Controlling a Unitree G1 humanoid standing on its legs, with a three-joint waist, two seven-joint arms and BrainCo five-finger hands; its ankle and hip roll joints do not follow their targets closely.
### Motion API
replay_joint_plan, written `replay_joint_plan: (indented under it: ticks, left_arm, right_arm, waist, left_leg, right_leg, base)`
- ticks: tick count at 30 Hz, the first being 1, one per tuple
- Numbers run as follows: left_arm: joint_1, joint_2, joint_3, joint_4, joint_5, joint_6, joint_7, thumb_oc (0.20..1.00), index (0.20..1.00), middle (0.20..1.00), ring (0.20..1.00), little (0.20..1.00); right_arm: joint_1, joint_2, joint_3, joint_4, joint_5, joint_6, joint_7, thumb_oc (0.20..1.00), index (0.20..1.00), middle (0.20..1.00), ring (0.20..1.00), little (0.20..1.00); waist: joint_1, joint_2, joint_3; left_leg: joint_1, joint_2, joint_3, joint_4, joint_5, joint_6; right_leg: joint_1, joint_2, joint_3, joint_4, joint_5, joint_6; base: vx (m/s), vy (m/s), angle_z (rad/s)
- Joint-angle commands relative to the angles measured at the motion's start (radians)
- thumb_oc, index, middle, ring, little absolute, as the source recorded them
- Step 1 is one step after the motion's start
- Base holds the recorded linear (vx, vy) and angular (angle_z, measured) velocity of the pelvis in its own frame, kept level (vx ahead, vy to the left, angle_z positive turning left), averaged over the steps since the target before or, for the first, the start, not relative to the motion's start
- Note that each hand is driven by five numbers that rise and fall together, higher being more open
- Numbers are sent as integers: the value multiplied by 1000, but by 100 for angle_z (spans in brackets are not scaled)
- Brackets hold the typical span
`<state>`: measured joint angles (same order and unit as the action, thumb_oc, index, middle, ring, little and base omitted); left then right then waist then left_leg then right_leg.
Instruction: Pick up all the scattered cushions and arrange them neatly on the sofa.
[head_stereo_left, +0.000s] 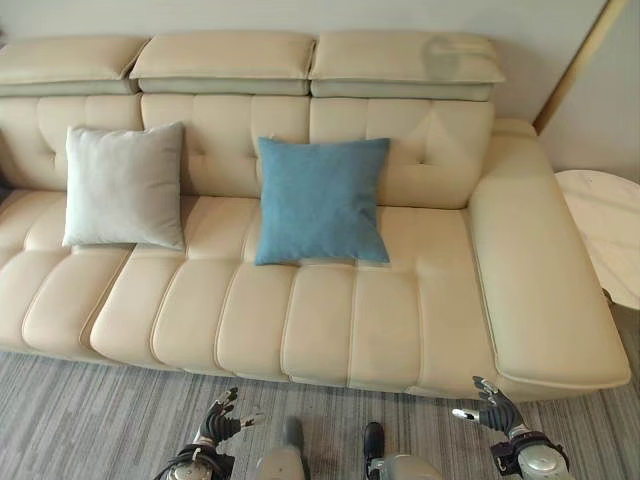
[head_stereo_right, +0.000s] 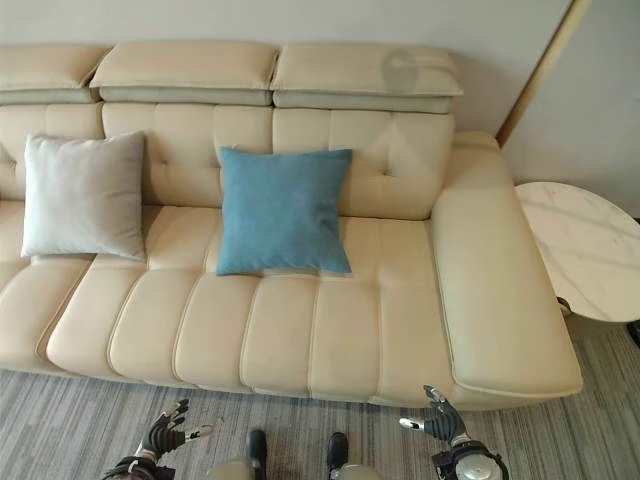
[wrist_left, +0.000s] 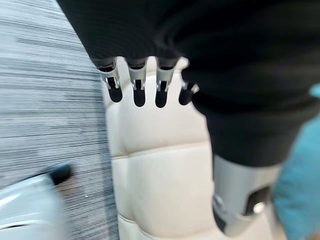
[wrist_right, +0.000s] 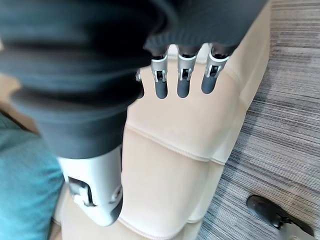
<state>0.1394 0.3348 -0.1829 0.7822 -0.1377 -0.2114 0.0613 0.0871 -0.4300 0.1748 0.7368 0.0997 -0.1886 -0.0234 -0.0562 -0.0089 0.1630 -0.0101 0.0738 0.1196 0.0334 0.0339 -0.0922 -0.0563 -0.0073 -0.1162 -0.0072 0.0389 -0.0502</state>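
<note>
A blue cushion (head_stereo_left: 320, 200) leans upright against the backrest at the middle of the cream sofa (head_stereo_left: 330, 330). A light grey cushion (head_stereo_left: 125, 187) stands against the backrest further left. Both my hands hang low in front of the sofa, over the carpet. My left hand (head_stereo_left: 218, 422) is open and holds nothing; its fingers (wrist_left: 139, 87) point at the seat's front edge. My right hand (head_stereo_left: 494, 407) is open and empty too, near the sofa's right front corner, with its fingers (wrist_right: 182, 80) toward the seat.
A round white marble side table (head_stereo_right: 585, 245) stands just right of the sofa's wide armrest (head_stereo_left: 540, 290). Grey striped carpet (head_stereo_left: 90, 420) runs along the sofa's front. A wall rises behind the sofa.
</note>
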Motion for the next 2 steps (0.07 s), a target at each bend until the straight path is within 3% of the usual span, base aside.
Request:
replay_joint_plan:
  ticks: [1,2]
  left_arm:
    - [-17,21,51,-18,-6,-37,16,1000,1000,1000,1000,1000]
    - [-16,24,49,-19,-2,-38,15,1000,1000,1000,1000,1000]
  right_arm:
    - [5,-6,-16,-13,13,-24,-9,1000,1000,1000,1000,1000]
    - [9,-7,-18,-12,11,-25,-9,1000,1000,1000,1000,1000]
  waist:
    - [1,-23,-48]
    - [-2,-23,-51]
  left_leg:
    - [-69,-11,17,31,-40,23]
    - [-62,-9,19,21,-34,21]
  right_leg:
    - [41,-29,16,0,-99,140]
    - [45,-29,10,-2,-99,139]
  base:
    - [41,25,8]
    - [29,20,11]
